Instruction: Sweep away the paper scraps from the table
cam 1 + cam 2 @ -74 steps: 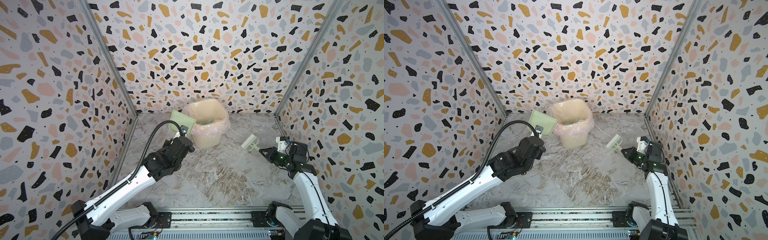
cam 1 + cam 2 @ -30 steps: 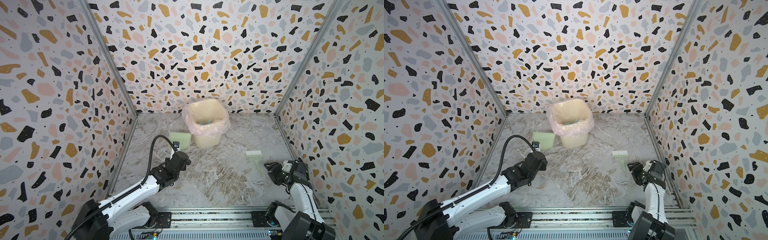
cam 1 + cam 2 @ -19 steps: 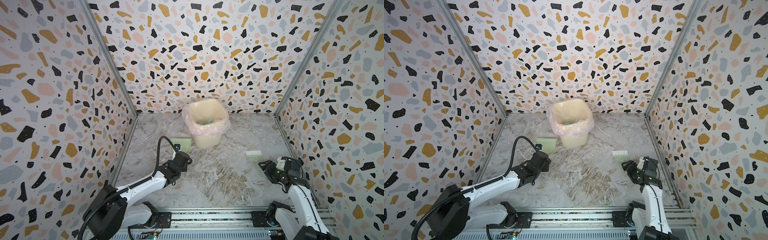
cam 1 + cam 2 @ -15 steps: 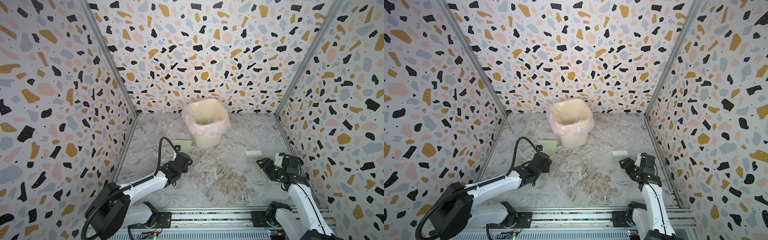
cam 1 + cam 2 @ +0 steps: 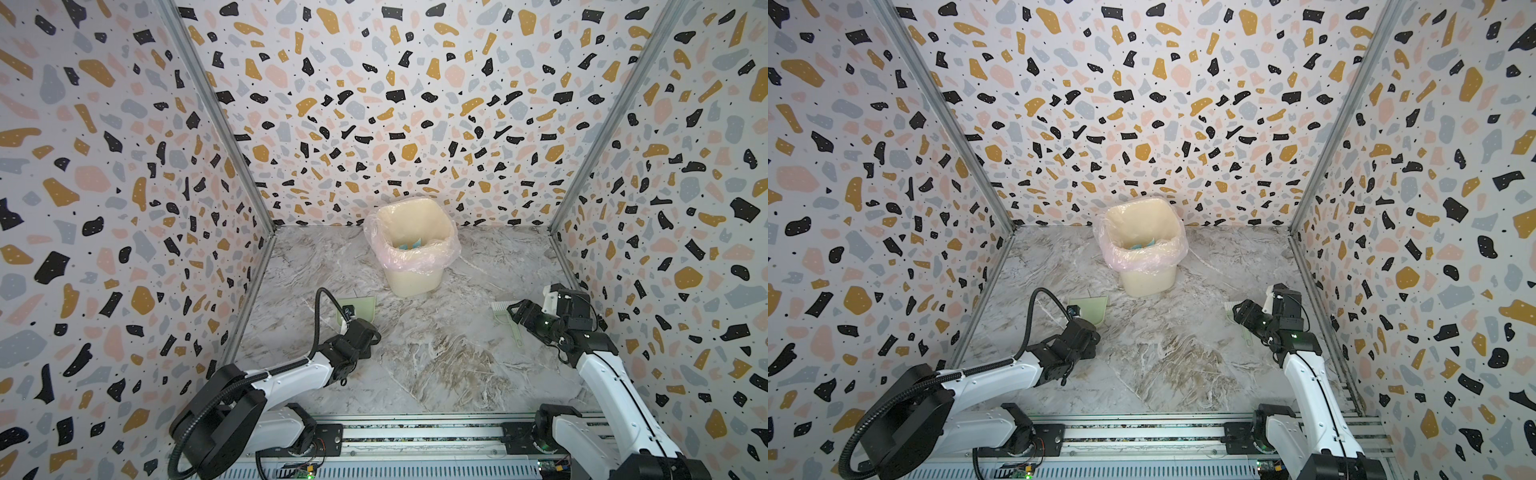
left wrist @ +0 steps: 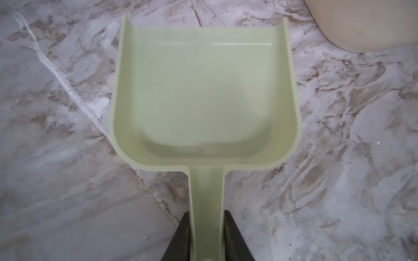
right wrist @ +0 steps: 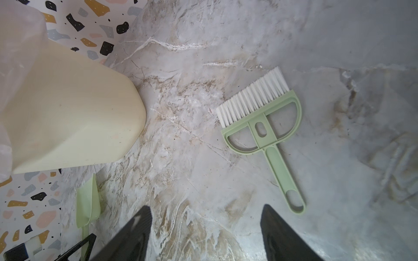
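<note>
Paper scraps (image 5: 409, 245): none seen on the table. A few light blue bits show at the bottom of the bin (image 5: 411, 282); any others there are hidden.
Table (image 5: 436, 353): the marble surface shows no scraps in both top views or either wrist view.
Progress: judged nearly complete. Sweeping and emptying look done, and only letting go of the tools and pulling the arms back seems left.
Dustpan (image 6: 203, 90): empty, lying flat just beside the bin.
Left gripper (image 6: 207, 217): fingers sit close against both sides of the dustpan handle. Cannot tell whether they press it or merely flank it.
Brush (image 7: 260, 117): lies flat and free near the right wall.
Right gripper (image 7: 207, 208): fingers wide apart, nothing between them, just short of the brush handle.
Edges: walls (image 5: 124, 208) close three sides and the rail (image 5: 415, 432) closes the front.
Open room: the middle of the table is unobstructed.
</note>
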Robot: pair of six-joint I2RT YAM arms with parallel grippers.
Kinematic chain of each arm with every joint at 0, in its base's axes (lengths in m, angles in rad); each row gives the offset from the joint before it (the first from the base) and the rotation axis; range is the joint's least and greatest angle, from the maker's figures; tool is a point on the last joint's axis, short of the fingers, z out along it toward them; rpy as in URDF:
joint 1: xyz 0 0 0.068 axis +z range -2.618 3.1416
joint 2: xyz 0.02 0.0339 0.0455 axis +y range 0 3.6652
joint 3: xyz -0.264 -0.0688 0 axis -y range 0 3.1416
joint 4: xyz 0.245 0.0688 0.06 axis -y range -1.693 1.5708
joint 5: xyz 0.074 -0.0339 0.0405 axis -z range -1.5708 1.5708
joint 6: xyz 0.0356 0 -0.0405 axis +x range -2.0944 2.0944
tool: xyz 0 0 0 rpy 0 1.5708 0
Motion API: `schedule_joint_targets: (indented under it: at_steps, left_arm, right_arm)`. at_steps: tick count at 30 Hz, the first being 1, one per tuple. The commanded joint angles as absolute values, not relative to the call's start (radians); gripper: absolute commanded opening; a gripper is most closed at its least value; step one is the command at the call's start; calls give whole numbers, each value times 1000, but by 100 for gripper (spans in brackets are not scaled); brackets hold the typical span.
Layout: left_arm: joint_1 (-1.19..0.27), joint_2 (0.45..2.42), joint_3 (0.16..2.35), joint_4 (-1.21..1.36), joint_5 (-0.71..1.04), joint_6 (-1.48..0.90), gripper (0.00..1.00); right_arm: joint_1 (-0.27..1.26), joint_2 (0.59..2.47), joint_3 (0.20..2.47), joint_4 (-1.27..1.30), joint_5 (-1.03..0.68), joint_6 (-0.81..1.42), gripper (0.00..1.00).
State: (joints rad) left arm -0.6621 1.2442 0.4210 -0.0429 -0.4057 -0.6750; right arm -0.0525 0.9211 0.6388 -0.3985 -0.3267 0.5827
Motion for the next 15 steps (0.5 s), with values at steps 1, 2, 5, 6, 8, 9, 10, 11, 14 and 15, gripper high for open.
schedule_joint_targets:
  at_steps: [1,2,5,6,8,9,10,11,14,15]
  left_arm:
    - [-658,1216,429,-37,-423,-684,44]
    - [-658,1209,432,-43,-426,-683,48]
    - [-658,1183,458,-78,-443,-673,57]
    - [-658,1168,471,-90,-455,-666,60]
    - [-658,1127,492,-98,-481,-637,66]
    - [-658,1102,506,-100,-501,-613,69]
    - [-658,1084,517,-100,-521,-590,71]
    - [-658,1068,532,-97,-547,-557,73]
    - [-651,1051,576,-83,-609,-440,80]
    - [-645,1055,591,-80,-629,-398,81]
  right_arm:
    - [-38,932,683,-377,-309,504,82]
    - [-36,937,684,-372,-301,493,83]
    - [-34,971,697,-355,-290,447,86]
    - [-34,984,704,-347,-288,431,86]
    - [-29,1004,707,-318,-275,400,87]
    - [-28,1016,708,-296,-271,382,88]
    - [-24,1025,706,-279,-263,367,88]
    - [-19,1035,703,-258,-246,352,89]
    - [-6,1064,689,-167,-207,289,94]
    - [0,1076,686,-138,-194,272,96]
